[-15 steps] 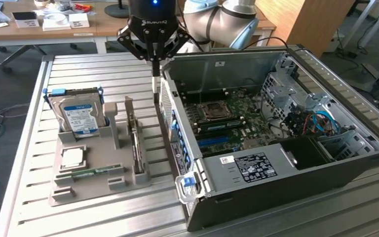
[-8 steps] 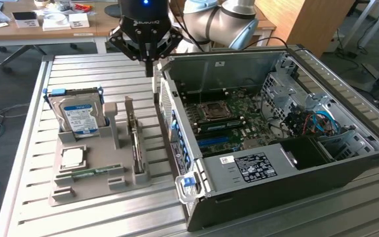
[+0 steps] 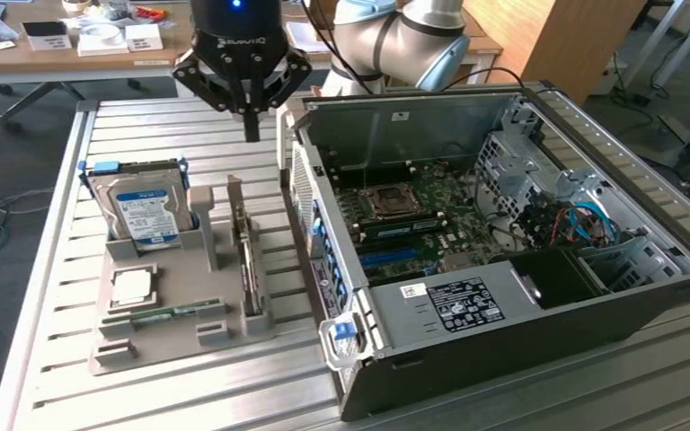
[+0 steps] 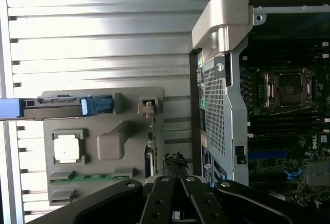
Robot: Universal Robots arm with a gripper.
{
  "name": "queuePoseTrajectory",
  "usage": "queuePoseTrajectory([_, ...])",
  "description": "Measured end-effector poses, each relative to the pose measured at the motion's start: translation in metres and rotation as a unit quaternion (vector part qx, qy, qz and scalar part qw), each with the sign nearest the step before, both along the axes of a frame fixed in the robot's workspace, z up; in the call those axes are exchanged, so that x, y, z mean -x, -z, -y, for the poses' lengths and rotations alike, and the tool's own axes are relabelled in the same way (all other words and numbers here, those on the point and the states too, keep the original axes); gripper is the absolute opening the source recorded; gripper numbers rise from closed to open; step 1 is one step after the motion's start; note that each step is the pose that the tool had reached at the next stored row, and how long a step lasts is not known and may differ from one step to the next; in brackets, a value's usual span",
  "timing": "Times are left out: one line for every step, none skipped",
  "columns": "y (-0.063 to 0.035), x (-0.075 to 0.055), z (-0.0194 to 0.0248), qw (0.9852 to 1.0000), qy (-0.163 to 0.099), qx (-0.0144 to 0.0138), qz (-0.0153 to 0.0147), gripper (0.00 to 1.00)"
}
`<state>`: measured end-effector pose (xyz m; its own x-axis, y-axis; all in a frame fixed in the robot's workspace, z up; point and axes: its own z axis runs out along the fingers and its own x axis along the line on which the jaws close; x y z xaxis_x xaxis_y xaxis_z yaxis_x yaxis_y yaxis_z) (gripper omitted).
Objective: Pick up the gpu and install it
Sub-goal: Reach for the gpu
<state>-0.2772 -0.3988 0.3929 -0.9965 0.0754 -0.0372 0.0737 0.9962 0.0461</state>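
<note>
Hard drive (image 3: 141,211), processor (image 3: 132,287), memory stick (image 3: 165,314), grey holder (image 3: 165,352)

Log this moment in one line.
gripper: shut, empty, above table; gpu: on edge in grey holder; case: open

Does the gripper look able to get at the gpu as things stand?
Likely yes: the gpu stands on edge in the grey holder, its top edge bare with nothing over it. The gripper hangs above the table nearby, shut.

On the table (image 3: 177,135) the parts holder (image 3: 159,346) lies to the exterior view's left of the computer case (image 3: 477,346), with the hard drive (image 3: 144,211) at its far end and the gpu (image 3: 248,265) nearest the case.
</note>
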Motion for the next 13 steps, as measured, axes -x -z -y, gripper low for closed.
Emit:
queuePoseTrajectory([0.0,0.002,0.0,1.0,0.0,0.0,0.0,0.11])
queuePoseTrajectory([0.0,0.003,0.0,1.0,0.0,0.0,0.0,0.11])
queuePoseTrajectory([0.0,0.005,0.0,1.0,0.0,0.0,0.0,0.11])
queuePoseTrajectory([0.0,0.006,0.0,1.0,0.0,0.0,0.0,0.11])
queuePoseTrajectory([0.0001,0.008,0.0,1.0,0.0,0.0,0.0,0.11])
queuePoseTrajectory([0.0001,0.009,0.0,1.0,0.0,0.0,0.0,0.11])
queuePoseTrajectory([0.0001,0.011,0.0,1.0,0.0,0.0,0.0,0.11])
queuePoseTrajectory([0.0001,0.012,0.0,1.0,0.0,0.0,0.0,0.11])
queuePoseTrajectory([0.0002,0.013,0.0,1.0,0.0,0.0,0.0,0.11])
queuePoseTrajectory([0.0002,0.014,0.0,1.0,0.0,0.0,0.0,0.11])
queuePoseTrajectory([0.0003,0.015,0.0,1.0,0.0,0.0,0.0,0.11])
queuePoseTrajectory([0.0004,0.016,0.0,1.0,0.0,0.0,0.0,0.11])
queuePoseTrajectory([0.0004,0.016,0.0,1.0,0.0,0.0,0.0,0.11])
